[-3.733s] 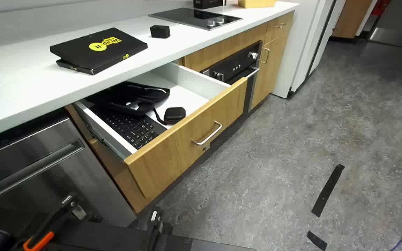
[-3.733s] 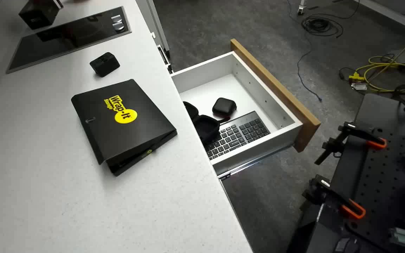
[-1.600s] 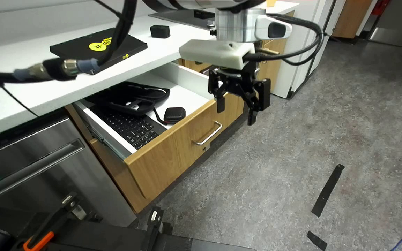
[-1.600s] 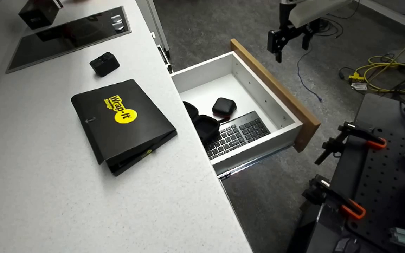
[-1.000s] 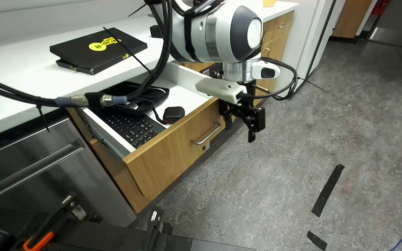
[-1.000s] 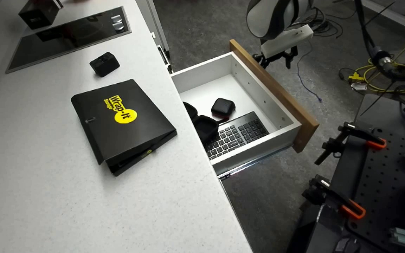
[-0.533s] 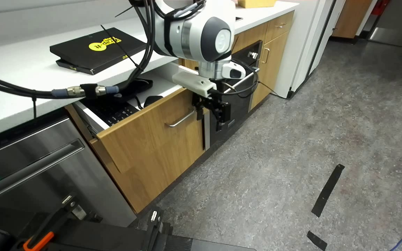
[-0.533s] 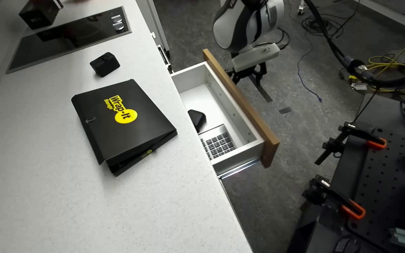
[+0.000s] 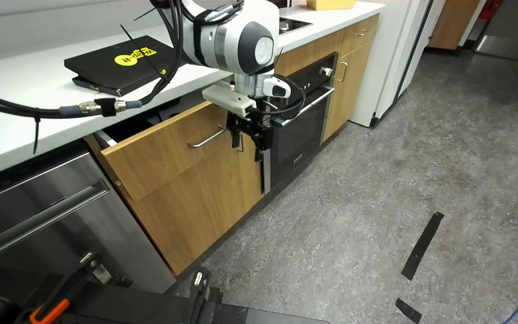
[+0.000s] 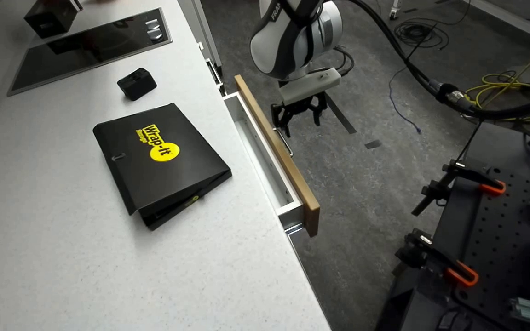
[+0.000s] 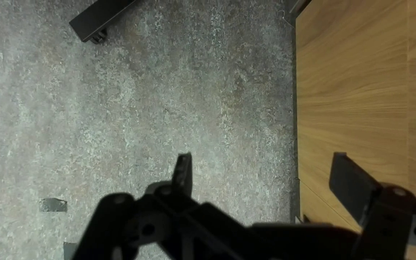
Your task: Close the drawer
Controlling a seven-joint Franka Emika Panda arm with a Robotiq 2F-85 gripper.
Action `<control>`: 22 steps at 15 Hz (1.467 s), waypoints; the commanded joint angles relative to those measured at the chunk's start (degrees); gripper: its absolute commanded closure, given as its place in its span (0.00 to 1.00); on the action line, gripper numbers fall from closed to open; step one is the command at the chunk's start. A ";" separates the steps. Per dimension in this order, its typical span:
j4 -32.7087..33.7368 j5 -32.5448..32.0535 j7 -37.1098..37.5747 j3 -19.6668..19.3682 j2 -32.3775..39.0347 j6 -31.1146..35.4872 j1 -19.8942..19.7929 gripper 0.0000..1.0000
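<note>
Both exterior views: drawer point(image 9: 162, 150) partly out, just beside the pincer point(image 9: 247, 151), jaws apart, contact unclear.

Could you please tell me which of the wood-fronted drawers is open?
The wide drawer between the stainless-steel unit and the black oven: its front juts out past the countertop, whereas the small drawer beyond the oven sits flush.

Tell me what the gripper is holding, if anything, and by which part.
Nothing is held: the gripper is open, its jaws apart with nothing between them. The handle of the drawer lies outside them.
</note>
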 commanded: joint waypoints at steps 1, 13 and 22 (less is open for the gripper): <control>2.05 2.18 -1.93 -0.73 1.80 0.67 0.40 0.00; 7.37 4.75 -4.42 6.56 7.58 8.84 4.26 0.00; 8.00 4.00 -2.58 4.08 7.65 9.67 5.03 0.00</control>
